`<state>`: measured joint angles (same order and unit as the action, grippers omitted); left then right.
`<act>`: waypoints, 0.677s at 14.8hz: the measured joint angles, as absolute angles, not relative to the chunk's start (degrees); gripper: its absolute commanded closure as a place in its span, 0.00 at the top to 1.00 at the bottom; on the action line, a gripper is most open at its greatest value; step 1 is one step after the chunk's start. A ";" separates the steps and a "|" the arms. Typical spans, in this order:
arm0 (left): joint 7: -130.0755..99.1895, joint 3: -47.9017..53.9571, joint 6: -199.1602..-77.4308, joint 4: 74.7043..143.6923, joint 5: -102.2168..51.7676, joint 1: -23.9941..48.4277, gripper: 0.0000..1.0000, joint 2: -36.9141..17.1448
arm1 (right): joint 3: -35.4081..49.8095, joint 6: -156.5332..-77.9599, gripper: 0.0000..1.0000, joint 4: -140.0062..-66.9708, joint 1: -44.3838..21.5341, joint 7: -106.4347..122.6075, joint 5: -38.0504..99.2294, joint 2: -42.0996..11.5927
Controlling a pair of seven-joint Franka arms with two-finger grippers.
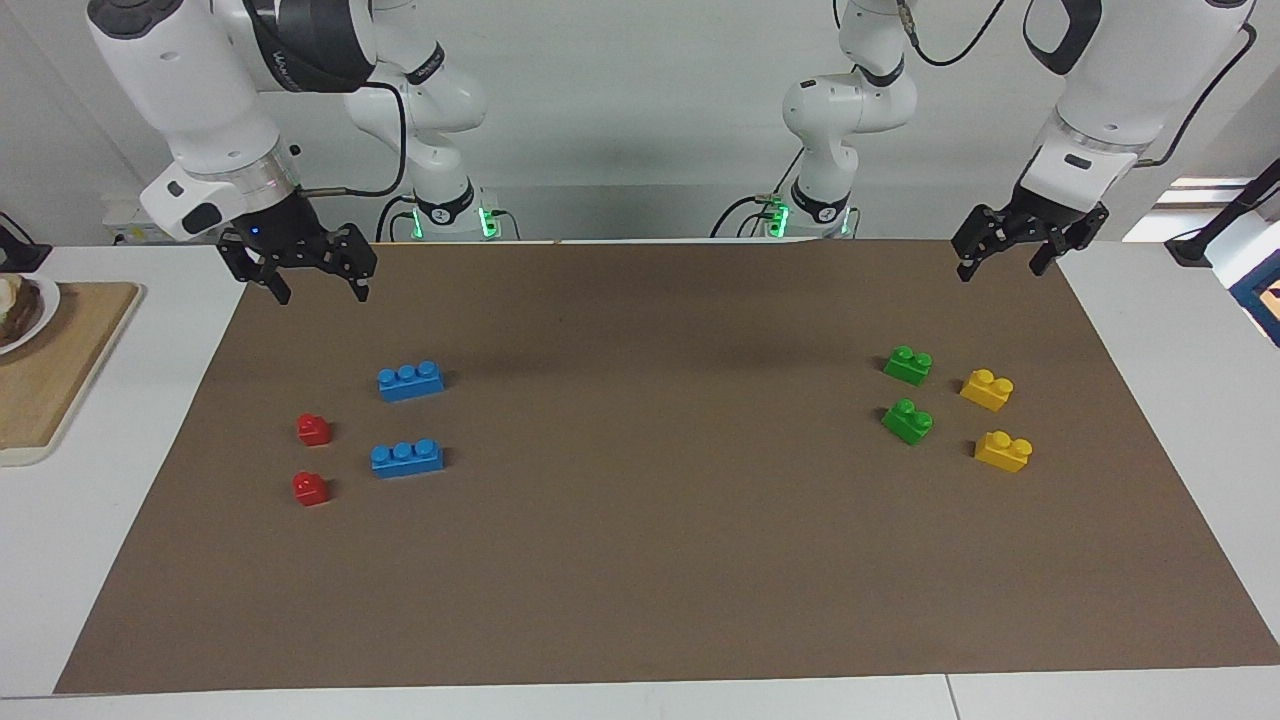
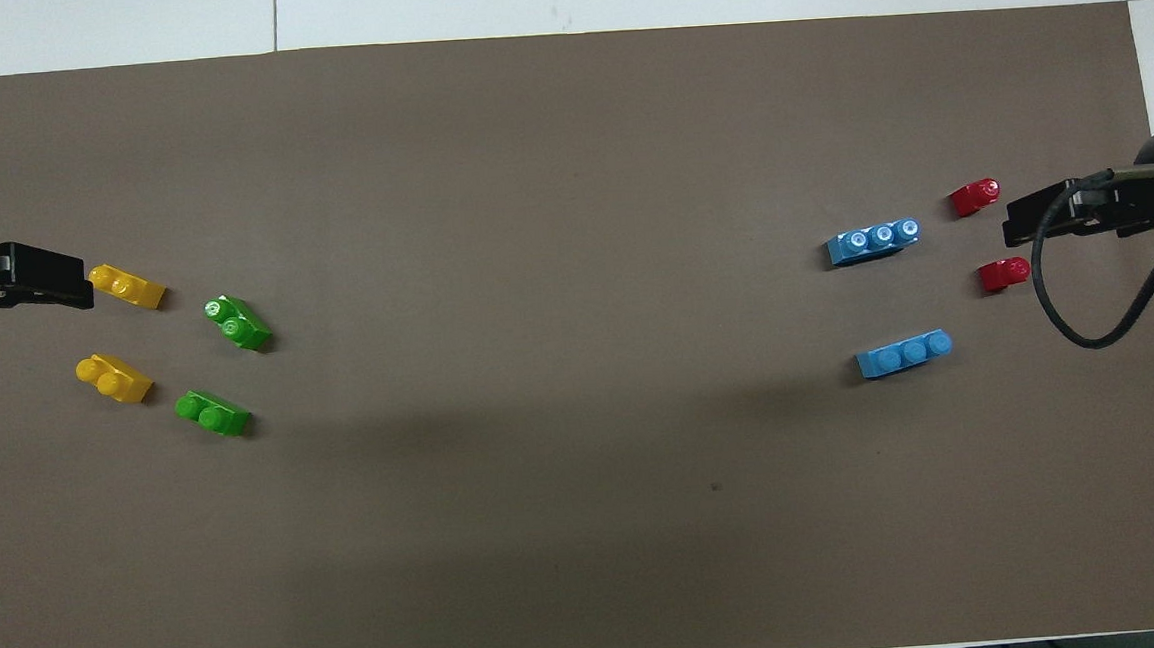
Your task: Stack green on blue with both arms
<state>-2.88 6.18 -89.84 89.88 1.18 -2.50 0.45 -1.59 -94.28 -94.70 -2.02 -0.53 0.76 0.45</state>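
Two green two-stud bricks [image 1: 908, 365] [image 1: 907, 421] lie on the brown mat toward the left arm's end; they also show in the overhead view [image 2: 213, 413] [image 2: 236, 323]. Two long blue three-stud bricks [image 1: 411, 380] [image 1: 406, 457] lie toward the right arm's end, also in the overhead view [image 2: 904, 353] [image 2: 873, 241]. My left gripper [image 1: 1000, 268] hangs open and empty in the air over the mat's edge at its own end, apart from the green bricks. My right gripper [image 1: 320, 290] hangs open and empty over the mat's edge at its own end, apart from the blue bricks.
Two yellow two-stud bricks [image 1: 987, 389] [image 1: 1003, 450] lie beside the green ones, closer to the mat's end. Two small red bricks [image 1: 314, 429] [image 1: 310, 488] lie beside the blue ones. A wooden board [image 1: 60, 370] with a plate sits off the mat at the right arm's end.
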 measured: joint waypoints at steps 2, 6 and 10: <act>-2.88 6.18 -89.84 89.88 1.18 -2.50 1.00 0.47 | -1.62 -94.28 1.00 -94.83 -1.87 -0.53 0.76 0.53; -2.88 6.18 -89.84 89.88 1.18 -2.50 1.00 0.48 | -1.90 -97.04 1.00 -94.95 -1.74 -0.53 0.76 0.58; -2.88 6.18 -89.84 90.01 1.18 -2.50 1.00 0.49 | -2.01 -99.46 1.00 -94.97 -1.18 -0.62 0.76 0.97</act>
